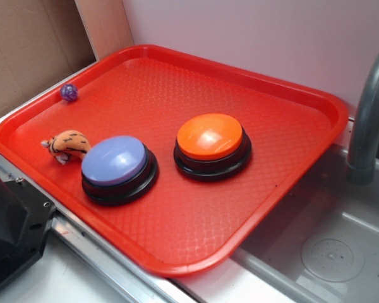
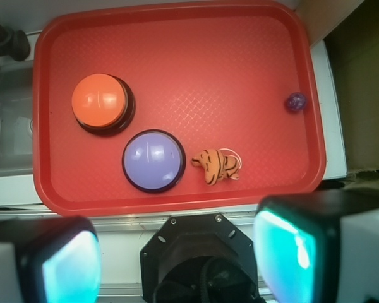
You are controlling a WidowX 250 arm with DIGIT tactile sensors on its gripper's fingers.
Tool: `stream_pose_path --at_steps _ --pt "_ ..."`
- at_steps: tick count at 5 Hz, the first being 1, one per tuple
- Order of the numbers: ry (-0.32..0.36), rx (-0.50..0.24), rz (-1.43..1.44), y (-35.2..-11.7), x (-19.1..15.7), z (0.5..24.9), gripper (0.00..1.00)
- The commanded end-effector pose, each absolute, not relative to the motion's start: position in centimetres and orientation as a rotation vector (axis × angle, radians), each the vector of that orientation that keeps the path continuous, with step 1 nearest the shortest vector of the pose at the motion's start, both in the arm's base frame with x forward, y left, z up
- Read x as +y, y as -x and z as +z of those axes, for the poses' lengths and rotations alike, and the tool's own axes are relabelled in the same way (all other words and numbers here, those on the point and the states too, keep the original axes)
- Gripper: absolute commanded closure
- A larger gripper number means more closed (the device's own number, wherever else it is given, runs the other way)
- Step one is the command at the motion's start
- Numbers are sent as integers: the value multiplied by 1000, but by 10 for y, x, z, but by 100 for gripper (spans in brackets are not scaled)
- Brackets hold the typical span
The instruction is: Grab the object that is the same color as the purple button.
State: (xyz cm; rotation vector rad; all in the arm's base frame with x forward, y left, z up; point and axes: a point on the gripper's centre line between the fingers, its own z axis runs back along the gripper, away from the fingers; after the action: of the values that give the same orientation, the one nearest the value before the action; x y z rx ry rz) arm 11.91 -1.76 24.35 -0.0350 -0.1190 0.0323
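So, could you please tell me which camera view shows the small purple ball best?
The exterior view: the purple ball appears with speckles visible, resting beside the red tray's far-left rim. The wrist view shows the ball about the same size from above, near the right rim.

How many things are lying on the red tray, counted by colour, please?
Purple: 2, the purple button and the small purple ball.
Orange: 2, the orange button and the orange striped tiger plush.
Total: 4 things on the red tray.
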Motion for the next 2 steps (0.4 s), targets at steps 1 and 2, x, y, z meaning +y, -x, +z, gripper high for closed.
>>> stream_pose_path --at_steps 1,2 --pt "35 -119 32 -119 -18 244 0" --pt "2 12 280 -156 32 197 0"
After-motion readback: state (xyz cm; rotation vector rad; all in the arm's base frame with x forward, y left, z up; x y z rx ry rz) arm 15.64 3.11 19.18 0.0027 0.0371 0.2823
